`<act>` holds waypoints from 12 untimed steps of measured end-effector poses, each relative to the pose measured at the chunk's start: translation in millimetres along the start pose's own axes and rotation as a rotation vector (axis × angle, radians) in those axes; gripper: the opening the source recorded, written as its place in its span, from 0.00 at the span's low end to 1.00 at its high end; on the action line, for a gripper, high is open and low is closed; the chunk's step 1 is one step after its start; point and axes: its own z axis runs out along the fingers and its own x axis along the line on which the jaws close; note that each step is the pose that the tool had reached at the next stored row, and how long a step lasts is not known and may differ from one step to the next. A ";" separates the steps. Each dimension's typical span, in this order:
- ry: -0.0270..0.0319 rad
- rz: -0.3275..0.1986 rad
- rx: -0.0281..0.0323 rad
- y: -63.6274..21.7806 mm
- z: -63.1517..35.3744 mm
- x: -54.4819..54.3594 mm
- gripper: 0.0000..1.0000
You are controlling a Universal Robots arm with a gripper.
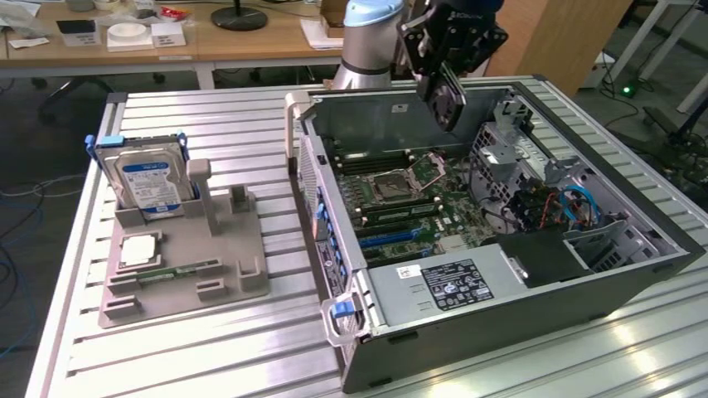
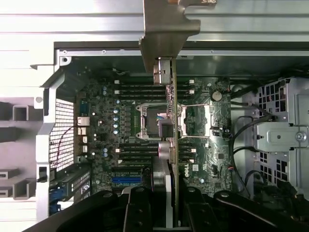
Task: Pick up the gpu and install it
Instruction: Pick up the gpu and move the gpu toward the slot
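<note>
Aluminium slats make up your table [image 1: 199, 116], the biggest thing in the exterior view. On it, toward three o'clock, the open computer case [image 1: 553, 311] lies on its side with its motherboard [image 1: 443, 207] facing up. The silver-blue arm [image 1: 366, 41] stands at the case's twelve o'clock end.

At nine o'clock from the case sits the grey parts tray [image 1: 188, 249]. The power supply [image 1: 443, 286] fills the case's six o'clock end. A hard drive [image 1: 149, 186] with a blue-white label stands upright at the tray's eleven o'clock corner.

Your gpu [image 1: 448, 104] is off the table. It hangs on edge in the air over the case's twelve o'clock end, above the motherboard and touching nothing below. In the wrist view you see the gpu [image 2: 164, 34] edge-on, with its metal bracket at the far end.

The gripper [image 1: 443, 83] is clamped on the card, its black fingers [image 2: 140, 208] pressed against either face with only a narrow gap between them.

A square processor [image 1: 141, 249] lies flat on the tray at six o'clock from the drive. The green memory stick [image 1: 177, 272] lies just beyond it, toward five o'clock.
</note>
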 end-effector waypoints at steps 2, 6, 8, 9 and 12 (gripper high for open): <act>0.0000 0.000 0.0000 0.1 0.0 -4.6 0.28; 0.0000 0.000 0.0000 0.4 0.0 -14.8 0.28; 0.0000 0.000 0.0001 0.6 0.0 -20.0 0.28; 0.0000 0.000 0.0000 0.6 0.0 -22.5 0.28; 0.0000 0.000 0.0000 0.7 0.0 -24.9 0.28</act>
